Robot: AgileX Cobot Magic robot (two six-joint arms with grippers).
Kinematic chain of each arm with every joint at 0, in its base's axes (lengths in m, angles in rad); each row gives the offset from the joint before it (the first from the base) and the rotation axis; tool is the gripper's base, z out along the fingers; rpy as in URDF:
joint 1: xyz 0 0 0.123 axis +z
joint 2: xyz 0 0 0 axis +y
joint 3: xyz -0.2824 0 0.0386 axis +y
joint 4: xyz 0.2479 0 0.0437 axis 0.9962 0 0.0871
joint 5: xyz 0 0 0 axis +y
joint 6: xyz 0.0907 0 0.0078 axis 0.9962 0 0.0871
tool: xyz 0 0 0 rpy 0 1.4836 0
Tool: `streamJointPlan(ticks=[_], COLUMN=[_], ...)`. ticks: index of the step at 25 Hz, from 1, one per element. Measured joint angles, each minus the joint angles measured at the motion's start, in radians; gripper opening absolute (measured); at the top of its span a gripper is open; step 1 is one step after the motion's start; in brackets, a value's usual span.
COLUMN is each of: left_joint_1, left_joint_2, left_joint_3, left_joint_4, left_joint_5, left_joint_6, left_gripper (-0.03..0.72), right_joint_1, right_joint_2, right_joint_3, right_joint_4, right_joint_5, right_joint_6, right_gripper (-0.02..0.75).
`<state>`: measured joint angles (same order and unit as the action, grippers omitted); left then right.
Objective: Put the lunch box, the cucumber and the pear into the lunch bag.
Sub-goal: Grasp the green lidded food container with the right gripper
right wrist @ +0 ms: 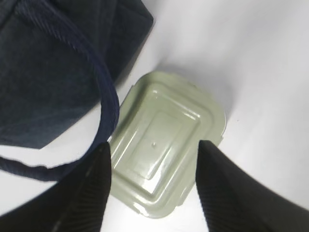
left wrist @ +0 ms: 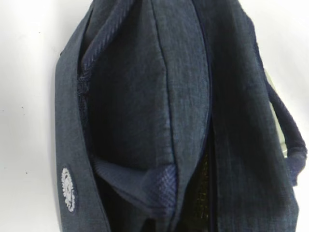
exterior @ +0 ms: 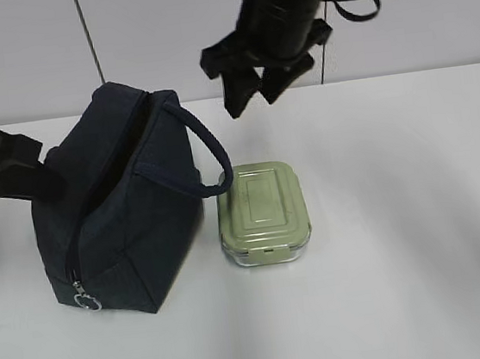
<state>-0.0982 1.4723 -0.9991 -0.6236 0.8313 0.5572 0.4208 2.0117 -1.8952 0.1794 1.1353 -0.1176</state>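
Two ribbed fingers over one ridged lid

My right gripper (exterior: 250, 92) hangs spread and empty above one sage-green lunch box (exterior: 263, 213) with a clear base, on the white table (exterior: 400, 213). Just beside it stands one navy fabric lunch bag (exterior: 123, 219), unzipped. My left gripper is closed at the bag's side.

Navy lunch bag (exterior: 127, 218); sage-green ridged lunch box (exterior: 262, 212) lid.
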Motion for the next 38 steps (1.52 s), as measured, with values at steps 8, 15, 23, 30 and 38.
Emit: streamJointPlan(ticks=[8,15,23,30,38], left_joint_1=[0.0,0.0,0.0,0.0,0.0], left_joint_2=[0.0,0.0,0.0,0.0,0.0], left_joint_3=[0.0,0.0,0.0,0.0,0.0], left_joint_4=[0.0,0.0,-0.001,-0.001,-0.002], left_joint_5=[0.003,0.005,0.007,0.008,0.008], left_joint_6=[0.0,0.0,0.0,0.0,0.0], left_gripper=[0.002,0.002,0.002,0.002,0.002], right_joint_1=[-0.375,-0.512,-0.515,-0.5,-0.463], right_joint_2=[-0.17,-0.027,0.153,0.207,0.209], right_joint_3=[0.6,0.65,0.65,0.65,0.581], right_joint_4=[0.771,1.06,1.203,1.213,1.2], right_joint_5=[-0.109,0.027,0.031,0.028,0.028], right_joint_6=[-0.616,-0.859,-0.974,-1.026,-1.019], right_gripper=[0.433,0.433,0.498,0.501,0.503])
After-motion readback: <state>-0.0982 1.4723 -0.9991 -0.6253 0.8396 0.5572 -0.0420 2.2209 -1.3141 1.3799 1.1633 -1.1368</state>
